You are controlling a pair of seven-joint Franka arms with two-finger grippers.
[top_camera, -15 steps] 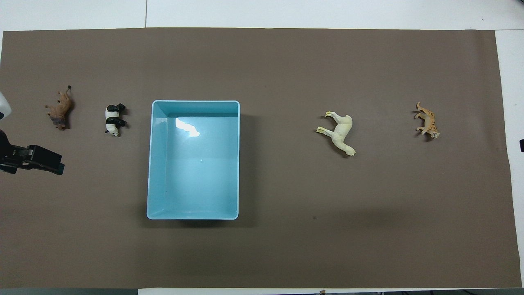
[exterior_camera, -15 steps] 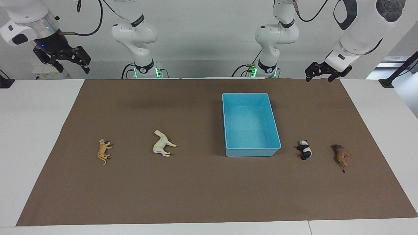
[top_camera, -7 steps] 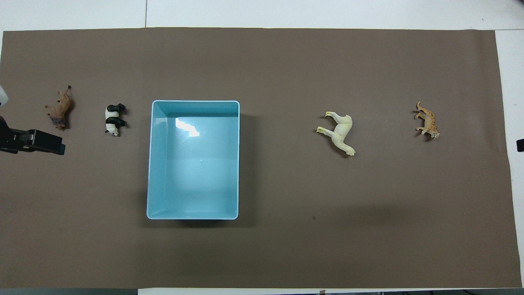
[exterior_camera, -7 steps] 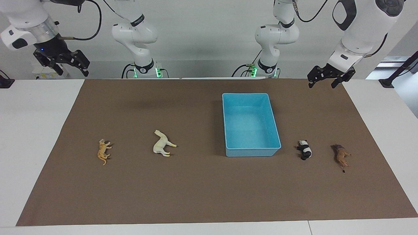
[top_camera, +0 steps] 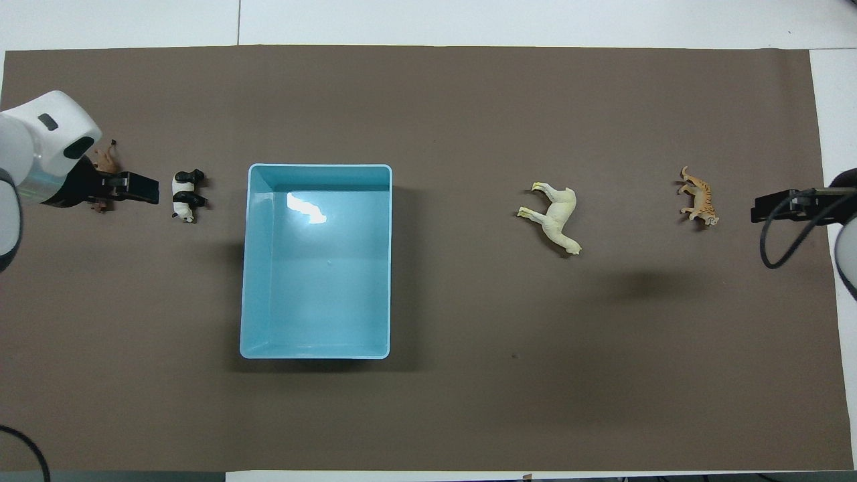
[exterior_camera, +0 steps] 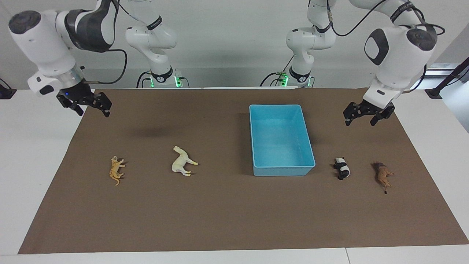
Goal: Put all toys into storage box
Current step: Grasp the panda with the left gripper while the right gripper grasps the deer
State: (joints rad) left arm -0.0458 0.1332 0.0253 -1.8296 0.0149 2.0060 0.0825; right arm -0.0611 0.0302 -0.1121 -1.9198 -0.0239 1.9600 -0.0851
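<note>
All the toys lie on the brown mat. The tiger and the horse are toward the right arm's end. The panda and the lion are toward the left arm's end. The light blue storage box stands empty between the horse and the panda. My left gripper is open and raised; from overhead it covers part of the lion. My right gripper is open, raised over the mat beside the tiger.
The brown mat covers most of the white table. A black cable loops from the right arm over the mat's edge. Both arm bases stand at the robots' edge of the table.
Both arms have come down and forward from above the table's edge. The left gripper now hangs by the lion and panda, the right gripper by the tiger. No toy has moved.
</note>
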